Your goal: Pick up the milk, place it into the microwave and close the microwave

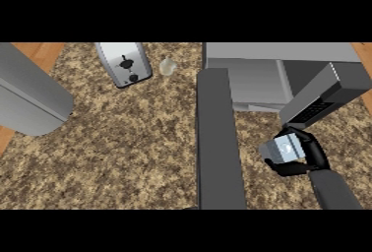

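R hand [316, 155], fingers curled round milk carton [283, 147], holds it over tabletop [109, 147] just right of the swung-out door [218, 147], near front of microwave [247, 78], prob. staged to clear the door edge before lift-in; L hand unseen.

I log a speckled brown counter [123, 147]. Sitting on it: a toaster [125, 64] at the far side, a small clear jar [168, 67] just right of it, and a microwave [251, 81] at far right, door [218, 147] swung open.
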